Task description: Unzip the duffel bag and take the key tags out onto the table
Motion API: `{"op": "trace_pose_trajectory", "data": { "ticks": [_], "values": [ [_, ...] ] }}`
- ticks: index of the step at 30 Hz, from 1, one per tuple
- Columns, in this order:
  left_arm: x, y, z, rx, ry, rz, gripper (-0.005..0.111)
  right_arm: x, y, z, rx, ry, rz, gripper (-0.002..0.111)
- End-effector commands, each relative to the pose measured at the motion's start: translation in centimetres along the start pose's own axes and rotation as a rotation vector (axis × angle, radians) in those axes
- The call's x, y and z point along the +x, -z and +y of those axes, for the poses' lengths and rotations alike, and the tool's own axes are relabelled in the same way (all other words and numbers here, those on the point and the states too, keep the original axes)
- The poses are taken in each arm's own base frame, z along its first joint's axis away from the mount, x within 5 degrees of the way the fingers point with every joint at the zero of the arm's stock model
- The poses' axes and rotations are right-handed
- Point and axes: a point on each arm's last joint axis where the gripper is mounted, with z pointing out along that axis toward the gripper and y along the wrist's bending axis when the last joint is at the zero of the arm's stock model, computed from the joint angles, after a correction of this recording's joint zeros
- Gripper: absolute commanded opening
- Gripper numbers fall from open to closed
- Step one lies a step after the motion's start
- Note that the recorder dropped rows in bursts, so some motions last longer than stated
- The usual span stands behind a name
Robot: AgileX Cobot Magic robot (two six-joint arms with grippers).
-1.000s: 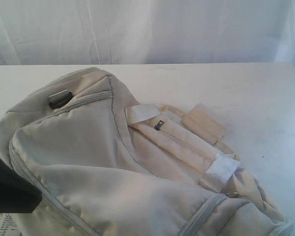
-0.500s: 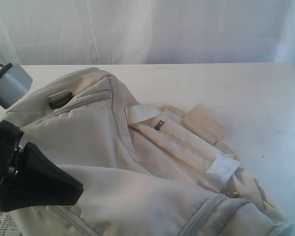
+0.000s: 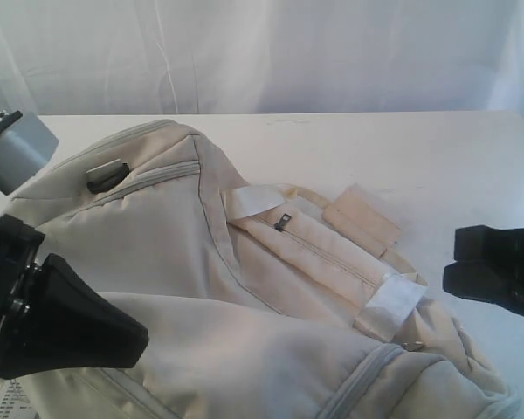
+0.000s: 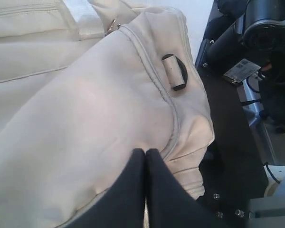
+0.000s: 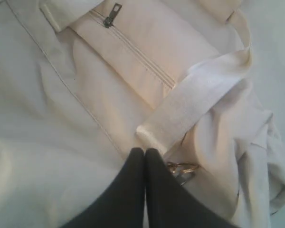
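On the table (image 3: 454, 166): the duffel bag (image 3: 183, 279) lies slumped, filling the left and middle of the exterior view; every zip in sight is closed.
Key tags: not visible in any view; I judge they are inside the bag.
Zipper pull (image 3: 283, 221): a small dark tab at one end of a zip on the bag's upper panel, just beside a webbing loop (image 3: 253, 201).
Zip axis: diagonal, from the pull toward the second webbing loop (image 3: 393, 301) at the bag's right end.
Left end effector (image 4: 145, 153): clenched on nothing, fingers pressed together, over the bag's end seam near the strap ring (image 4: 175, 71); well apart from the pull.
Right end effector (image 5: 145, 152): clenched and empty, tips seen close to the second webbing loop and a metal ring (image 5: 183, 170).
Nearer arm: the right; the pull lies at the far end of the zip line from its tips.
Next move, as judged: release the fingers, reach up the zip line, pinch the tab, then draw it back along that diagonal.
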Motion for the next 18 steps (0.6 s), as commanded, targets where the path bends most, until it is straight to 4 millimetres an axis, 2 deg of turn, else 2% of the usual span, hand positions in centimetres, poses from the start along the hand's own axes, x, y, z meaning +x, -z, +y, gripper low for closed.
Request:
{"op": "trace_pose_trajectory", "data": {
  "ticks": [1, 5, 10, 14, 18],
  "values": [
    [0.1, -0.1, -0.3, 0.031, 0.0, -0.004, 0.0, -1.7, -0.8, 0.1, 0.01, 0.036, 0.032, 0.0],
    [0.1, -0.1, -0.3, 0.025, 0.0, -0.008, 0.0, -2.7, -1.2, 0.1, 0.055, 0.089, 0.11, 0.0],
    [0.0, -0.1, -0.2, 0.019, 0.001, -0.012, 0.0, -3.6, -1.8, 1.2, 0.154, 0.181, 0.233, 0.0],
    [0.0, -0.1, -0.2, 0.019, 0.001, -0.012, 0.0, -3.8, -3.7, 2.3, 0.157, 0.214, 0.311, 0.0],
    [0.0, -0.1, -0.2, 0.019, 0.0, -0.009, 0.0, -3.7, -5.8, 1.6, 0.177, 0.224, 0.386, 0.003]
  ]
}}
